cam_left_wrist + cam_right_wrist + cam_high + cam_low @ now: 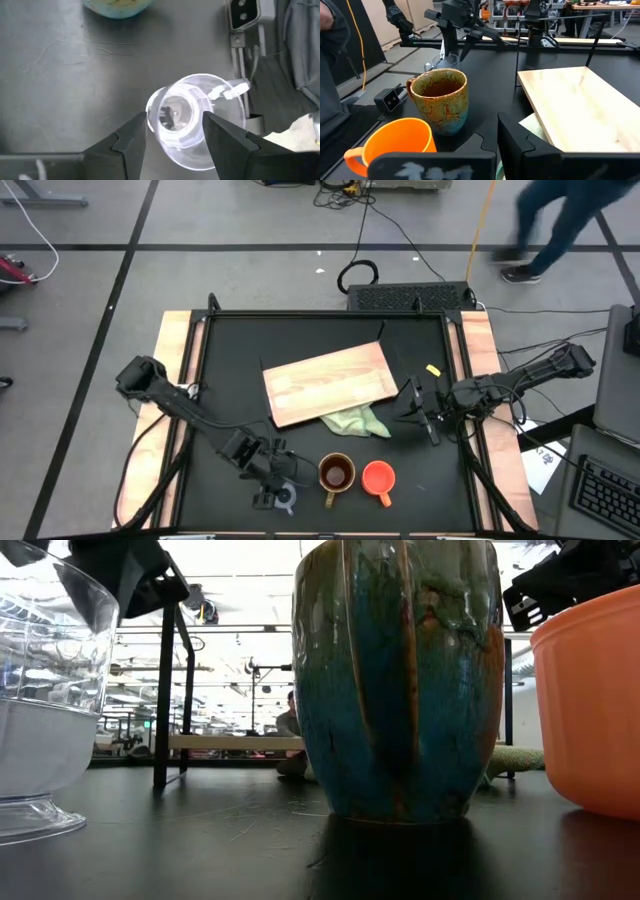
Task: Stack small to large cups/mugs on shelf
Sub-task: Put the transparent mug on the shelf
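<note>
A small clear glass cup [182,117] stands upright near the table's front edge, left of the olive-brown mug [336,473] and the orange mug [378,478], which both stand on their bases. My left gripper [175,117] hangs open above the glass cup, pointing steeply down, one finger on either side of its rim. The light-wood shelf [328,382] stands on thin black legs at the table's middle. My right gripper [422,408] waits shut at the right, beside the shelf's right end, touching nothing.
A pale green cloth [356,420] lies against the shelf's near edge. A small yellow item [432,369] sits right of the shelf. A black box with a socket [390,98] lies off the table's front. A person [560,225] walks on the floor beyond the far right corner.
</note>
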Controlling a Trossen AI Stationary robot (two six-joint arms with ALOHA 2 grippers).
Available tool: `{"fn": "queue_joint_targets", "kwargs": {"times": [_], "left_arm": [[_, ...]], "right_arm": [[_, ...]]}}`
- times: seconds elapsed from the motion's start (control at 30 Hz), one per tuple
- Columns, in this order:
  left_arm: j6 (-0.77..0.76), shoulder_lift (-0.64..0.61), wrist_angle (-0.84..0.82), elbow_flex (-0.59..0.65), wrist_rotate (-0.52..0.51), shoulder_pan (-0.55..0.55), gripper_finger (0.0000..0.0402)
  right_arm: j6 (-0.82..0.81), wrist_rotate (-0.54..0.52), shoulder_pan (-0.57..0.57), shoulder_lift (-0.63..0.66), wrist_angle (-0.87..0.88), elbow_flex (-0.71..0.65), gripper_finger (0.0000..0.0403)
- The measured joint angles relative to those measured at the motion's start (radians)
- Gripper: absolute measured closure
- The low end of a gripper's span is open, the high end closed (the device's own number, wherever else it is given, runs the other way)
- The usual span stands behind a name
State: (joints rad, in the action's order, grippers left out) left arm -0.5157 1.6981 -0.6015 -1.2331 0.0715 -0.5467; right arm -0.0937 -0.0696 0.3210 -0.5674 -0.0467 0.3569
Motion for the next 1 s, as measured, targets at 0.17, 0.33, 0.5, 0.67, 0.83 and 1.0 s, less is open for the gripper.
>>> {"fn": "queue_joint_targets", "kwargs": {"times": [0.17,0.33,0.5,0.67,0.83,1.0], "left_arm": [[0.013,0.0,-0.002,0.0,0.0,0.003,0.0208],[0.013,0.0,0.002,0.025,0.0,0.003,0.0208],[-0.011,0.0,0.035,0.067,0.0,0.003,0.0208],[-0.011,0.0,0.05,0.087,0.0,0.003,0.0208],[0.009,0.0,0.093,0.1,0.0,0.003,0.022],[0.017,0.0,0.096,0.105,-0.001,0.003,0.0275]], "right_arm": [[0.0,0.0,0.0,0.0,0.009,0.0,0.0403],[0.0,0.0,0.0,0.0,0.014,0.0,0.0403],[0.0,0.0,0.0,0.0,0.014,0.0,0.0403],[0.0,0.0,0.0,0.0,0.014,0.0,0.0403],[-0.007,0.0,0.0,0.0,0.014,0.0,0.0403],[-0.008,0.0,0.0,0.0,0.013,0.0,0.0403]]}}
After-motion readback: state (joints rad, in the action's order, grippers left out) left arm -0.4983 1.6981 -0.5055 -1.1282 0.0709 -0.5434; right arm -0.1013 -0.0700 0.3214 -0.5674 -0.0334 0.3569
